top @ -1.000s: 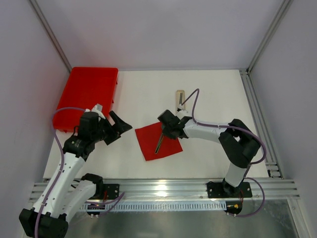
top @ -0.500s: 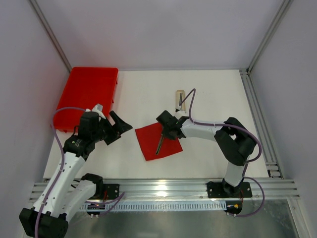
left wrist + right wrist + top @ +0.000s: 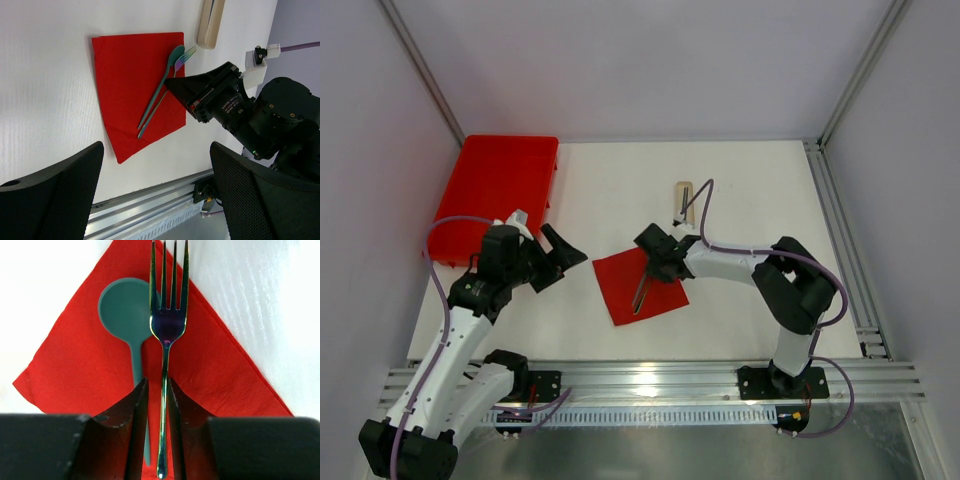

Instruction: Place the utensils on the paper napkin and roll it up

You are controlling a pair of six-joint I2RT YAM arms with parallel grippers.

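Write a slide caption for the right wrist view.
Right claw straddles the fork, which lies beside the teal spoon on the red napkin.

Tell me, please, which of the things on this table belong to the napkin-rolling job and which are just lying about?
Belong to the job: fork, spoon, paper napkin, beige holder with another utensil.
Just lying about: red tray.

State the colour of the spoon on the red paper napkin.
Teal green; the spoon shows best in the right wrist view.
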